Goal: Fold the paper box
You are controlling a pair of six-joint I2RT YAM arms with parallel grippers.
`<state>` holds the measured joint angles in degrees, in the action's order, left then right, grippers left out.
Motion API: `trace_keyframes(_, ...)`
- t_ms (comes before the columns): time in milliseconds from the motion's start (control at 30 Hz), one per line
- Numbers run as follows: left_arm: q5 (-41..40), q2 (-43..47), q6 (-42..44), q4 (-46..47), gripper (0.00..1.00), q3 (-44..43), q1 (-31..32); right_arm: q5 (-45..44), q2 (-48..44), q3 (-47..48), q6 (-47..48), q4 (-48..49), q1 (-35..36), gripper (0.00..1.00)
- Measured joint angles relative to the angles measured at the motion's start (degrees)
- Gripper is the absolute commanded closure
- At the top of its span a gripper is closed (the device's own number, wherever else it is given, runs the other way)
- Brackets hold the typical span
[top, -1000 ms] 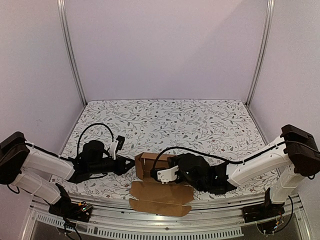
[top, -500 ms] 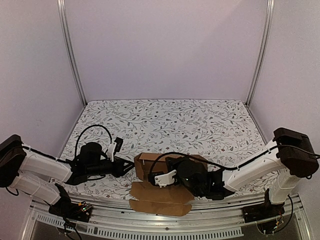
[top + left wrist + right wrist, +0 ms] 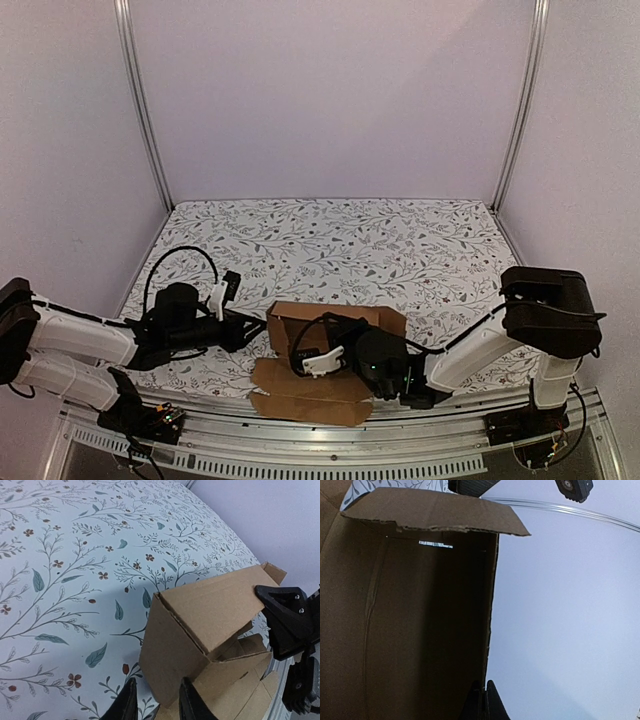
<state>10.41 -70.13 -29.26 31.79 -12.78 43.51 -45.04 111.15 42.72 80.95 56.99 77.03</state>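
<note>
The paper box (image 3: pixel 340 318), brown cardboard, stands half formed near the table's front edge, with flat flaps (image 3: pixel 305 392) spread toward me. My left gripper (image 3: pixel 262 328) is at the box's left end. In the left wrist view its jaws (image 3: pixel 156 705) stand apart, and the lower corner of a side flap (image 3: pixel 175 655) lies between them. My right gripper (image 3: pixel 318 333) reaches into the box from the right. Seen from the right wrist, it (image 3: pixel 484 692) is shut on the thin edge of an upright box wall (image 3: pixel 410 630).
The floral table cover (image 3: pixel 330 240) stretches behind the box to the back wall. Metal frame posts (image 3: pixel 140 100) rise at both rear corners. The right arm's black wrist (image 3: pixel 287 620) sits just beyond the box's far end in the left wrist view.
My right arm has swung left and lower, and the box's raised walls have shifted left and back with it. The left jaws have parted a little beside the box's left end.
</note>
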Motion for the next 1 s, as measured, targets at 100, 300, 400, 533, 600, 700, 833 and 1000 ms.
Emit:
trace_keyframes(100,-1.0,0.9,0.3,-0.7,0.7,0.0,0.0,0.8,0.3,0.0,1.1,1.5,-0.7,1.0)
trace_keyframes(300,-2.4,1.9,0.9,-1.7,0.69,0.0,0.0,2.4,0.9,0.3,3.3,3.9,-2.7,1.0)
trace_keyframes(400,-3.0,2.0,1.2,-2.0,0.68,0.0,0.0,3.4,2.0,1.0,4.3,4.8,-3.4,1.0)
trace_keyframes(533,-3.7,2.0,1.8,-2.5,0.68,0.0,0.0,3.8,3.3,1.6,4.9,5.6,-3.6,1.0)
trace_keyframes(600,-3.7,1.8,1.9,-2.5,0.68,0.0,0.0,3.8,3.8,1.8,5.2,6.3,-3.6,1.0)
trace_keyframes(700,-3.7,1.2,2.1,-2.5,0.68,0.0,0.0,3.8,4.2,1.8,5.3,7.0,-3.6,1.0)
trace_keyframes(833,-3.6,0.1,2.3,-2.5,0.68,0.0,0.0,3.7,4.4,1.8,5.4,7.6,-3.6,1.0)
trace_keyframes(1000,-3.4,0.1,2.2,-2.5,0.68,0.0,0.0,3.6,4.5,1.8,5.3,7.9,-3.0,1.0)
